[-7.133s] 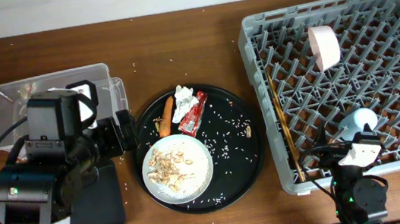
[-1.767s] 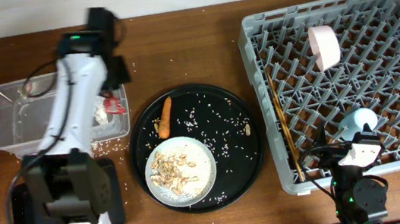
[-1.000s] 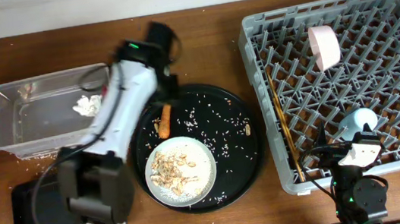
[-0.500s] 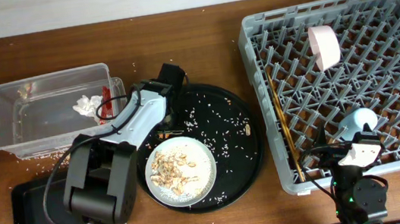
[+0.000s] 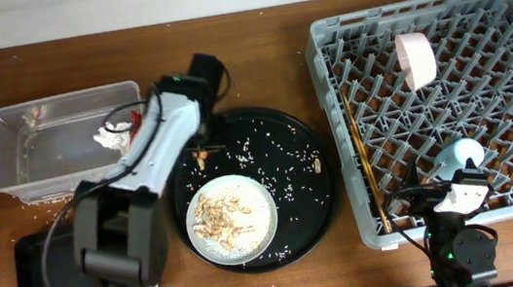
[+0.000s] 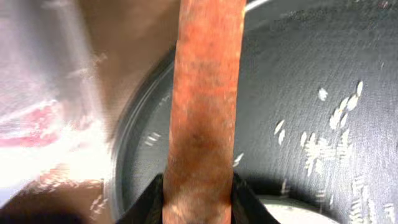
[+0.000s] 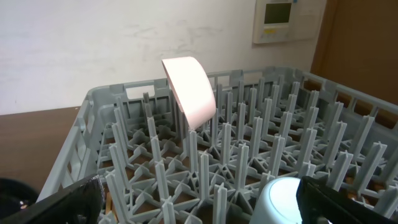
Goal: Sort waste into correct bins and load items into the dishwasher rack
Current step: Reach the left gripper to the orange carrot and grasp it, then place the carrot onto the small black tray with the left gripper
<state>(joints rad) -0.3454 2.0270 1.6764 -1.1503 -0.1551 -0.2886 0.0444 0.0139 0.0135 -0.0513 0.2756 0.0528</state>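
Observation:
In the left wrist view the orange carrot piece fills the middle, and my left gripper is shut on its near end, over the round black tray's left rim. From overhead, the left gripper mostly hides the carrot. The clear tub holds the white tissue and red wrapper. The plate carries beige scraps. My right gripper is open beside the blue cup in the dishwasher rack, which also holds the bowl and chopsticks.
The round black tray is strewn with rice grains, with one beige scrap near its right rim. A flat black tray lies at the front left, partly under the left arm. The rack's upright pegs stand close together.
The left jaws have closed on the carrot after moving down from over the tub to the round tray. The right arm has not moved.

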